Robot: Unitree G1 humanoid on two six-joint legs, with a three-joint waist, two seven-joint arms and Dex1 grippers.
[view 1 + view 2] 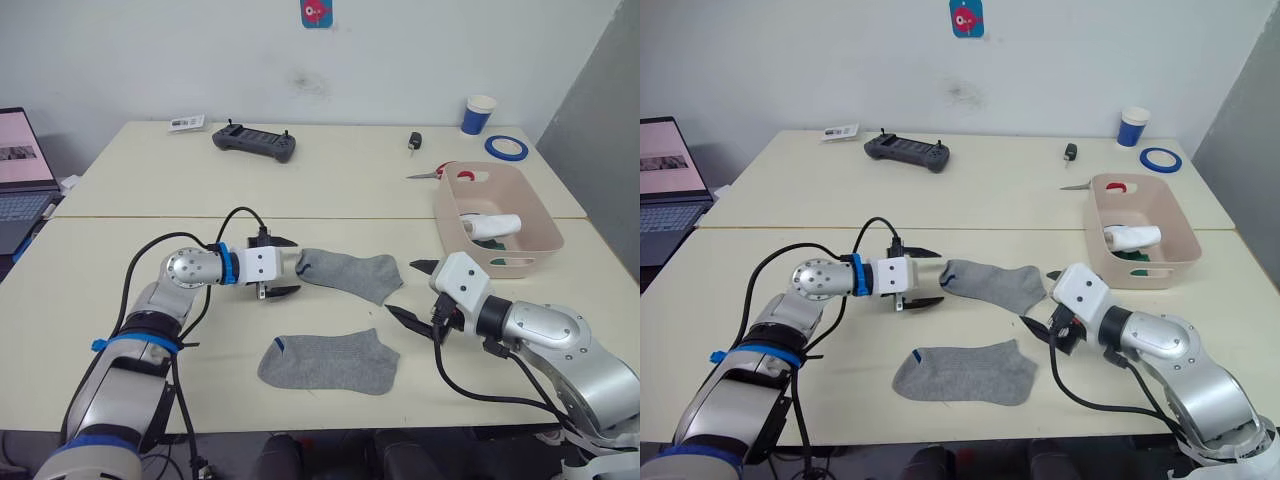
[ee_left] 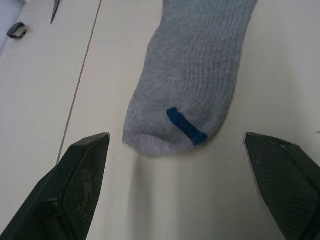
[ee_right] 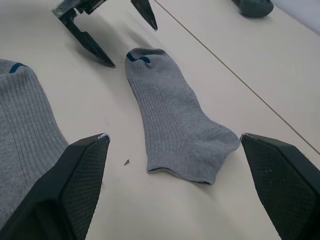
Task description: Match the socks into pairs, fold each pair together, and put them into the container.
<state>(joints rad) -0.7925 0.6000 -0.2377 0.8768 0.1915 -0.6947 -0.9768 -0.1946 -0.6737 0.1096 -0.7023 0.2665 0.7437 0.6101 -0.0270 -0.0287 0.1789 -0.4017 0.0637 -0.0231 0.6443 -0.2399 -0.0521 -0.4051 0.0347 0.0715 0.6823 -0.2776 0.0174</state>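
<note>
Two grey socks lie flat on the table. The upper grey sock (image 1: 350,272) has its blue-marked toe (image 2: 186,126) pointing at my left gripper (image 1: 295,266), which is open just short of the toe, one finger to each side. My right gripper (image 1: 400,287) is open beside that sock's cuff (image 3: 200,155), not touching it. The lower grey sock (image 1: 330,362) lies nearer the front edge, between both arms. The pink-beige container (image 1: 500,262) stands at the right, holding a rolled white sock (image 1: 490,225) and something dark green (image 1: 1130,255).
Far side of the table: a black controller (image 1: 254,142), a small card (image 1: 186,123), a small black object (image 1: 413,141), scissors (image 1: 440,172), a blue tape roll (image 1: 507,147) and a blue-white paper cup (image 1: 479,114). A laptop (image 1: 22,170) sits at the left.
</note>
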